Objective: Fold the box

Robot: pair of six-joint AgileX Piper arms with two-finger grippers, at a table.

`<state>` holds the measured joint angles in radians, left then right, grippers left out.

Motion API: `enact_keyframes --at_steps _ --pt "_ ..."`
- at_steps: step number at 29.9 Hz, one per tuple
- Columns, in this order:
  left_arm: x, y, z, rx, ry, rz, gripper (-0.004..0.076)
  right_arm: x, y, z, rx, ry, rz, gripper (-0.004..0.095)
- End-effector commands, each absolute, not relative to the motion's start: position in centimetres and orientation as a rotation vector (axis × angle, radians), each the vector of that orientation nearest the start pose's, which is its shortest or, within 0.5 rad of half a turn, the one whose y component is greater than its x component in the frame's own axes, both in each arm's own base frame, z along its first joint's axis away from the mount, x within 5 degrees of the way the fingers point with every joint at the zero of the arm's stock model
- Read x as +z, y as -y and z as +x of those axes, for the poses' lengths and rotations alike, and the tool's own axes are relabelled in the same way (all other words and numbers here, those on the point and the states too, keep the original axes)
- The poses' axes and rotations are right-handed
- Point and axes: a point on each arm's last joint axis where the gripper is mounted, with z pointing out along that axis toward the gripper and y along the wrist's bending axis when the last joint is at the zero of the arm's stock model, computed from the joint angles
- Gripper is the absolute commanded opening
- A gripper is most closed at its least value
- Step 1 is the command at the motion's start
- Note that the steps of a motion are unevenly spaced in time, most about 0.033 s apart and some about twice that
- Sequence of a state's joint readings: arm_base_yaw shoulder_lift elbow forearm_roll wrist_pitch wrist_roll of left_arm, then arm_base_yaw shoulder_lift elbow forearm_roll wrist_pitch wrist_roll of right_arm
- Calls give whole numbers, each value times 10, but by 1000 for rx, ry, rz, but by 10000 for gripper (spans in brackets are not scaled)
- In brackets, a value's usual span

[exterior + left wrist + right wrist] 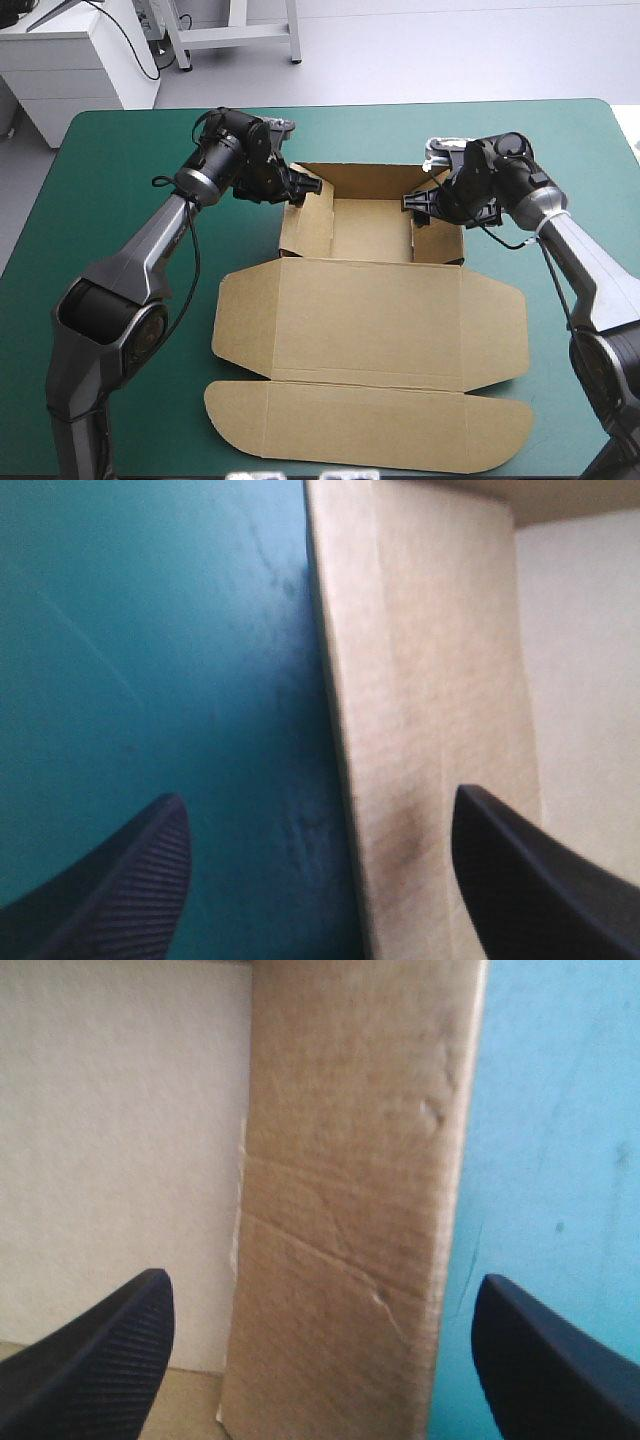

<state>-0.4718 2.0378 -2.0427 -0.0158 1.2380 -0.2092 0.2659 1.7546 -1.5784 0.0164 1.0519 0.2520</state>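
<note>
Between the fingers of the left gripper stands the left side wall of the box, upright. I read those fingers as spread wide, one over the teal-green cover outside the wall, the other on the inner side, against the board. The right gripper mirrors this at the opposite end. Its fingers are also apart, and the right side wall rises between them, with the cover beyond the outer finger and pale board beyond the inner one. Neither pair is clamped; whether any finger actually presses the board I cannot tell from the wrist views. From above, the span between the two grippers is an open tray with its back and side walls raised, and I see only its own brown floor inside. On the near side of both grippers the lid lies flat on the cover, its rounded front flap spread toward the near table edge.
</note>
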Motion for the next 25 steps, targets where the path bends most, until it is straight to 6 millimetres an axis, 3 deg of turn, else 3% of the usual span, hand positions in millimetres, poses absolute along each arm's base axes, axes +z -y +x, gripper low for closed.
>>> enact_keyframes --at_steps 1,4,6,11,14,18,25 --pt "386 199 381 -278 -2561 344 526 360 -91 365 191 -2569 15 755" --pt "418 199 374 -363 -2464 335 515 380 -88 362 167 -2551 19 755" --pt "438 196 365 -407 -2409 332 458 389 -85 358 139 -2552 17 755" --pt "471 179 337 -396 -2326 348 -4 399 -77 341 66 -2599 18 748" --pt "483 172 316 -399 -2306 355 -7 396 -79 337 110 -2619 27 744" --pt "483 158 297 -293 -2321 358 -8 380 -83 335 143 -2678 24 742" --pt "449 135 257 -223 -2451 391 -8 339 -83 334 117 -2767 23 742"
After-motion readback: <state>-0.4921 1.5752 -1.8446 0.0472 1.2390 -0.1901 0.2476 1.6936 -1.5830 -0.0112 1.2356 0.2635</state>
